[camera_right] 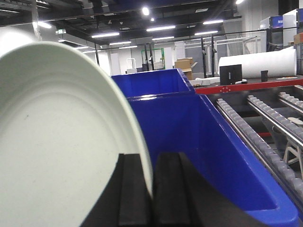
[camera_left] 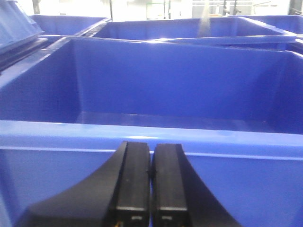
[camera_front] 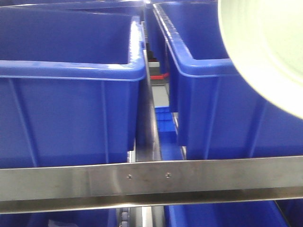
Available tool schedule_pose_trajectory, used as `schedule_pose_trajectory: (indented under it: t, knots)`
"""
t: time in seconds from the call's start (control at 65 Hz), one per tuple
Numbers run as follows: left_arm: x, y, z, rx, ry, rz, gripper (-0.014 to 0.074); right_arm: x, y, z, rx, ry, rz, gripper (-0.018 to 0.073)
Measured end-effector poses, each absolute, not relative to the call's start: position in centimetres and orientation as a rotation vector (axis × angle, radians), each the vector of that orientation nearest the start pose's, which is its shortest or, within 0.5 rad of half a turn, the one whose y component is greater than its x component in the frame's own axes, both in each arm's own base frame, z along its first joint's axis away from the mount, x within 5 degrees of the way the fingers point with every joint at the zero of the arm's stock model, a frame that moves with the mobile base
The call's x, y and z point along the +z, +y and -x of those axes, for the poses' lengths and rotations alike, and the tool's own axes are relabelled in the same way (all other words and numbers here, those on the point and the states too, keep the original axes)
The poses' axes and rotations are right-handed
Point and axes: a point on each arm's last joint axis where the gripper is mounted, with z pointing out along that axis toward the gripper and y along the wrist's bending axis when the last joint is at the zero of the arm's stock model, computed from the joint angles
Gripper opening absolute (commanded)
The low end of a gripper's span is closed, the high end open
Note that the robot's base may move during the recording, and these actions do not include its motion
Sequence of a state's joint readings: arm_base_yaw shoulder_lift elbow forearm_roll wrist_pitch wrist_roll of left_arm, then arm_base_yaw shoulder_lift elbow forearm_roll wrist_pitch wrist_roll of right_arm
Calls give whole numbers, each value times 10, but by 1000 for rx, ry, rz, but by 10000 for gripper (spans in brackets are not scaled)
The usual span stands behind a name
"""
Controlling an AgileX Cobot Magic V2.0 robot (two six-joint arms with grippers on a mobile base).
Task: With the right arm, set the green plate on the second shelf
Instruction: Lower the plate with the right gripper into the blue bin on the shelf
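The green plate [camera_front: 265,47] is pale sage, round, with faint rings. In the front view it hangs tilted at the top right, above the right blue bin [camera_front: 213,94]. In the right wrist view the plate [camera_right: 61,142] stands on edge and fills the left half. My right gripper [camera_right: 152,189] is shut on the plate's rim, one finger on each face. My left gripper [camera_left: 151,184] is shut and empty, in front of the near wall of a blue bin [camera_left: 151,90]. Neither gripper shows in the front view.
Two large blue bins [camera_front: 71,94] stand side by side behind a steel shelf rail [camera_front: 151,182]. More blue bins sit below the rail [camera_front: 213,215]. A roller conveyor [camera_right: 270,137] runs to the right of the bin. A steel divider [camera_front: 152,123] runs between the bins.
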State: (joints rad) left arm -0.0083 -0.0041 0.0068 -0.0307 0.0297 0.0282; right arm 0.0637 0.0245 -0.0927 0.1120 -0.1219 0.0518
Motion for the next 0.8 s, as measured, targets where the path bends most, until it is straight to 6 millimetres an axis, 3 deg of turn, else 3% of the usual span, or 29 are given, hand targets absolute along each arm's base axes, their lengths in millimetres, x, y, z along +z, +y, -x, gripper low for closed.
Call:
schedule_pose_trajectory:
  t: [0.63,0.799]
  knots:
    - [208,-1,-56,-9,1516,-5,130,254,2,-50,185,1288,-76,53]
    - [208,-1,-56,-9,1516,-5,130,264,1,-47,182,1177,-81,53]
